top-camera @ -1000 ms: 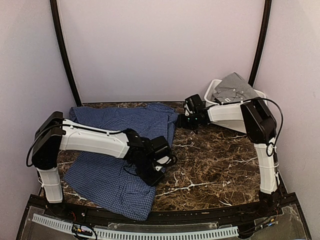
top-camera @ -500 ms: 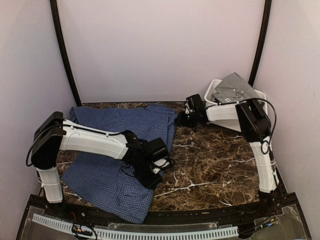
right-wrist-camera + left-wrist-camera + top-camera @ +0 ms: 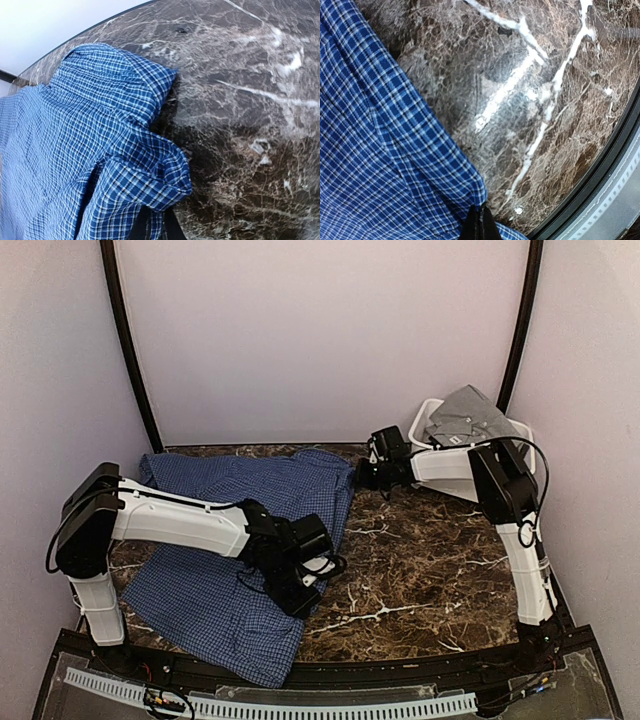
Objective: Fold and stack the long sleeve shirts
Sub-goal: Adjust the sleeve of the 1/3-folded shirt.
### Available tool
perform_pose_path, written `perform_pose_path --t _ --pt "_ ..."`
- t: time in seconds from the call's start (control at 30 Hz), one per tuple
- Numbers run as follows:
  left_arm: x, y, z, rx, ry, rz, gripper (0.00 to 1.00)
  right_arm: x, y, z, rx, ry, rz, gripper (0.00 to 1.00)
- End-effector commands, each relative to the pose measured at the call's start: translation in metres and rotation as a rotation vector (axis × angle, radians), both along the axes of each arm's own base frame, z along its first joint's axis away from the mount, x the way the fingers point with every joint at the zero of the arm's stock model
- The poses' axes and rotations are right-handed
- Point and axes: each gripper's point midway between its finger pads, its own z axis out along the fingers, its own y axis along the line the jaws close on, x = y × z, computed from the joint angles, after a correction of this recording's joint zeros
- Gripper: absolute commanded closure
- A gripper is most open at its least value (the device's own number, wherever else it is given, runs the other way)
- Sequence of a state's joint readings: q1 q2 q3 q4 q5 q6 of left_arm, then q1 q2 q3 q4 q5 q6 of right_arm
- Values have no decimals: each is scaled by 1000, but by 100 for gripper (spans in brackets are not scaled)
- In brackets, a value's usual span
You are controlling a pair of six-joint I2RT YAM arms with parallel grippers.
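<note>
Shirts, two: blue shirt (image 3: pixel 200 595) spread on the table's (image 3: pixel 430 560) left half; grey shirt (image 3: pixel 468 415) heaped in bin (image 3: pixel 425 420), seen from overhead only.
Grippers, two: left gripper (image 3: pixel 480 225), in its wrist view, pinched tight on the blue shirt's edge; right gripper (image 3: pixel 154 225) closed on its bunched far corner.

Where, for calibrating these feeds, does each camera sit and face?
Top external: above, behind the bases, looking down on marble table, blue checked shirt, grey shirt in white bin; both arms show.
Left wrist: looks down at the shirt's hem by the table's front rim; left gripper tips show.
Right wrist: looks along the table at the shirt's bunched corner; right gripper grips it.
All three share shirt and marble.
</note>
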State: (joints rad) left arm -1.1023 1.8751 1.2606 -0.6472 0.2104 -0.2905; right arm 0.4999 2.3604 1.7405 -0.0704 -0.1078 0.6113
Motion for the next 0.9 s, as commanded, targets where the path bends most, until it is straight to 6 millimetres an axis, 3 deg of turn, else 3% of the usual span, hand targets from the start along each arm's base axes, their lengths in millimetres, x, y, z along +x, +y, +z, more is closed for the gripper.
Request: perform_pose_path --t 0.0,0.3,0.43,0.53,0.63,0.73,0.87 --pt "-5 6 13 -23 6 -17 100 14 -6 15 -16 -58 -35 100" --pt "-5 8 13 -20 7 -21 100 21 -36 34 -132 -87 -122 100" --pt "-5 7 13 -24 8 -23 100 21 -36 42 -145 -82 -107 97" --pt "-5 6 13 -26 10 -24 100 12 -29 56 -154 -105 -87 82" --pt "-6 4 12 -31 16 -25 100 -2 -9 74 -135 -139 -45 73" --pt "-6 3 12 -35 19 -25 100 -13 16 77 -105 -141 23 72" --pt "-5 2 13 -38 18 -25 100 -20 38 54 -110 -98 76 85"
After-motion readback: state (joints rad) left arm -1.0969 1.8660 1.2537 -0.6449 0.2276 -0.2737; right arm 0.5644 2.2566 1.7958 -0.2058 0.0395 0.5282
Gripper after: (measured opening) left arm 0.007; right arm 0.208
